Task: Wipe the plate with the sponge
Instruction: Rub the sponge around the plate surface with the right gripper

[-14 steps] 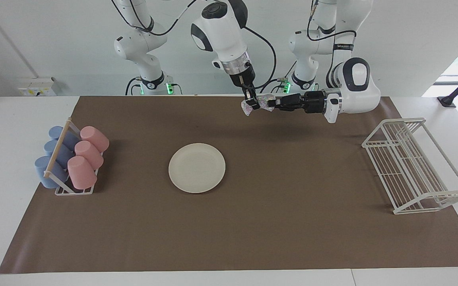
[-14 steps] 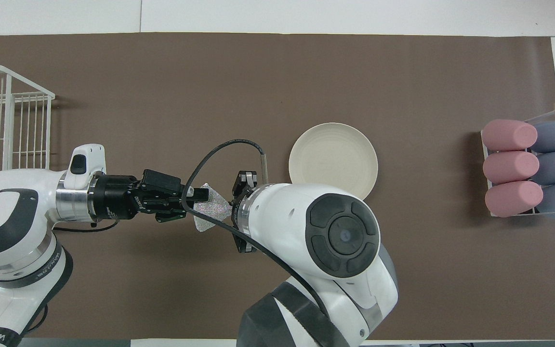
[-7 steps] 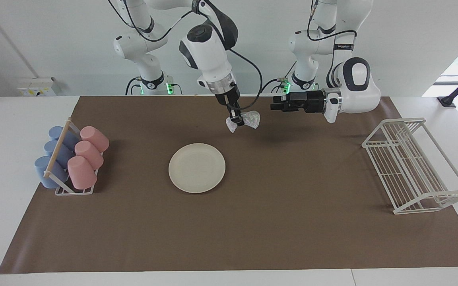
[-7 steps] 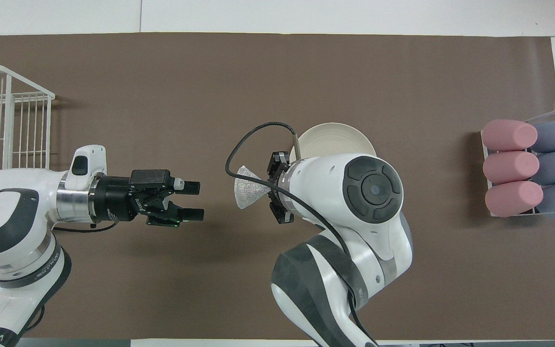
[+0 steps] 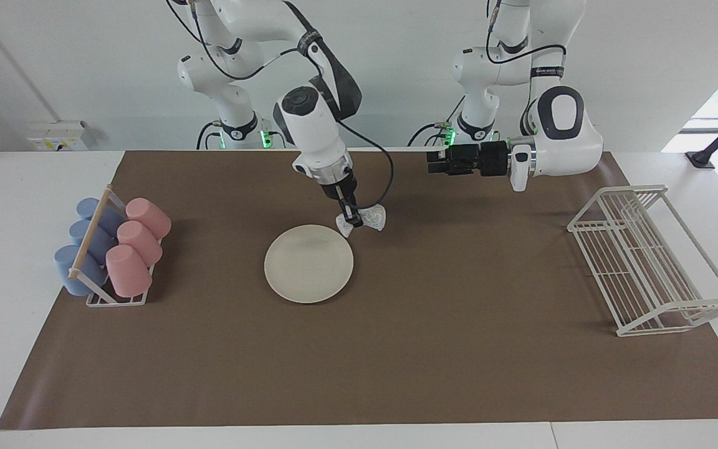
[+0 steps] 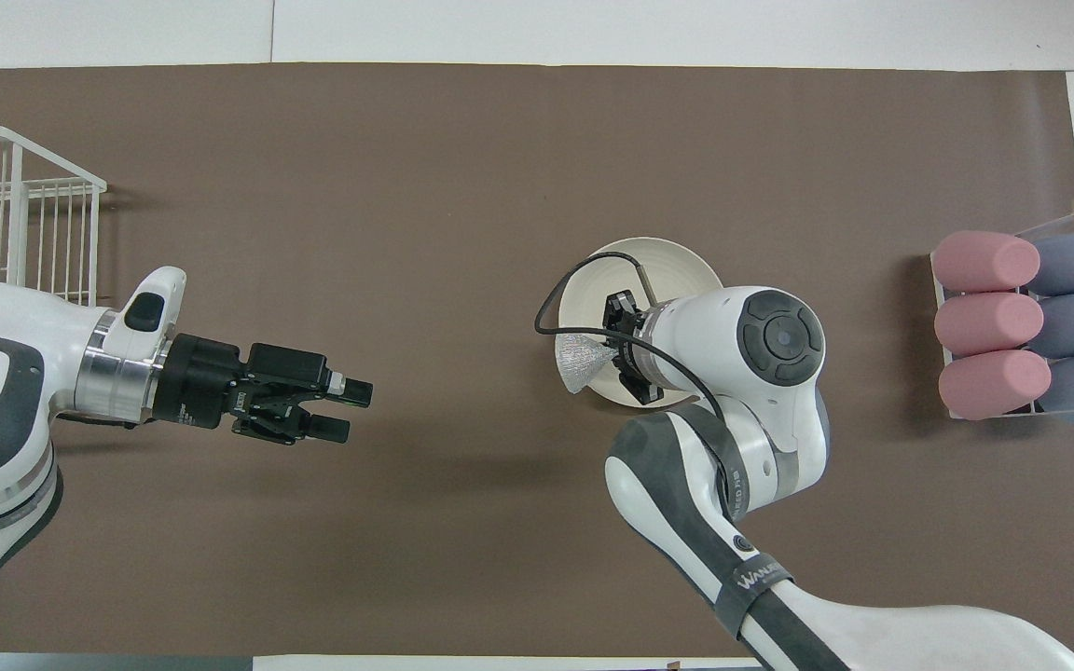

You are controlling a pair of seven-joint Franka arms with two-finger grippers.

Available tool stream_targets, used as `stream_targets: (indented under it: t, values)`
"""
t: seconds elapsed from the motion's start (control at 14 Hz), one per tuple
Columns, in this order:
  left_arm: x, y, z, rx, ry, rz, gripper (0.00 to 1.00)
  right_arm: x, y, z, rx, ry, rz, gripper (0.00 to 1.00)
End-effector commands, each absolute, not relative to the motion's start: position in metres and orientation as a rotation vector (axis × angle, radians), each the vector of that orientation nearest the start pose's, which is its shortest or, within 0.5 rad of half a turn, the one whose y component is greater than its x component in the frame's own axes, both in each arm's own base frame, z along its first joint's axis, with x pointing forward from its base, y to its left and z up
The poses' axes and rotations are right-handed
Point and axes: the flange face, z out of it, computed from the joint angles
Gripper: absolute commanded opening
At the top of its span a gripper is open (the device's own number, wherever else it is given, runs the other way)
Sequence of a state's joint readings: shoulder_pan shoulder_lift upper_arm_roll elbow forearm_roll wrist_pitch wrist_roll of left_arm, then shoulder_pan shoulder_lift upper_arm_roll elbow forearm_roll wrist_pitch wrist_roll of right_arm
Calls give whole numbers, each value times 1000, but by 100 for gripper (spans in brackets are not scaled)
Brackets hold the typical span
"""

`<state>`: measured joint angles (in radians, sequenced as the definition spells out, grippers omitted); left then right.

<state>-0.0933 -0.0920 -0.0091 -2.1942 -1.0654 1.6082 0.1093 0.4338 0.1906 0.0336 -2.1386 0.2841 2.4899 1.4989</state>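
Observation:
The cream-white plate (image 5: 308, 263) lies flat on the brown mat in the middle of the table; the right arm covers much of the plate (image 6: 667, 264) in the overhead view. My right gripper (image 5: 351, 219) is shut on the silvery speckled sponge (image 5: 371, 218) and holds it low over the plate's edge that is nearer to the robots. The sponge (image 6: 578, 361) sticks out from the right gripper (image 6: 619, 357) toward the left arm's end. My left gripper (image 5: 432, 163) is open and empty, held level in the air over the mat; it also shows in the overhead view (image 6: 343, 411).
A white wire rack (image 5: 649, 259) stands at the left arm's end of the table (image 6: 15, 216). A cup holder with pink cups (image 5: 138, 246) and blue cups (image 5: 81, 249) stands at the right arm's end (image 6: 1026, 326).
The left gripper let go of the sponge, opened and drew back toward its own end. The right gripper took the sponge down and over to the plate's edge.

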Motion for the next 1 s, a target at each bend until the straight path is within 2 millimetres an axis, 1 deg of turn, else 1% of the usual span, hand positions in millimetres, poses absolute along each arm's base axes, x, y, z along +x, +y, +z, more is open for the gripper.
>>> stream_targets:
  t: [0.0, 0.14, 0.21, 0.36, 0.43, 0.5, 0.64, 0.72, 0.79, 0.86, 0.93]
  values:
    - [473, -126, 455, 2229, 73, -526, 100, 518, 261, 299, -2408, 1638, 104, 0]
    - [474, -112, 457, 2351, 44, -508, 100, 518, 258, 287, -2439, 1611, 106, 0]
    - [476, -106, 465, 2417, 19, -487, 100, 518, 254, 282, -2449, 1608, 109, 0]
    - [488, -81, 480, 2514, 33, -433, 100, 520, 235, 273, -2481, 1550, 74, 0]
    - [491, -74, 484, 2581, 14, -419, 100, 522, 221, 268, -2509, 1501, 51, 0]
    - [492, -68, 483, 2650, -12, -415, 100, 528, 207, 268, -2527, 1470, 40, 0]
    - [493, -63, 480, 2820, -83, -396, 100, 535, 186, 267, -2564, 1406, 22, 0]
    - [494, -59, 478, 2906, -122, -384, 100, 537, 181, 267, -2566, 1401, 19, 0]
    - [494, -56, 477, 2960, -152, -382, 100, 538, 181, 267, -2570, 1393, 16, 0]
    - [495, -49, 477, 2975, -139, -375, 100, 538, 180, 267, -2571, 1393, 17, 0]
    - [495, -46, 476, 2977, -133, -377, 100, 540, 175, 268, -2577, 1380, 13, 0]
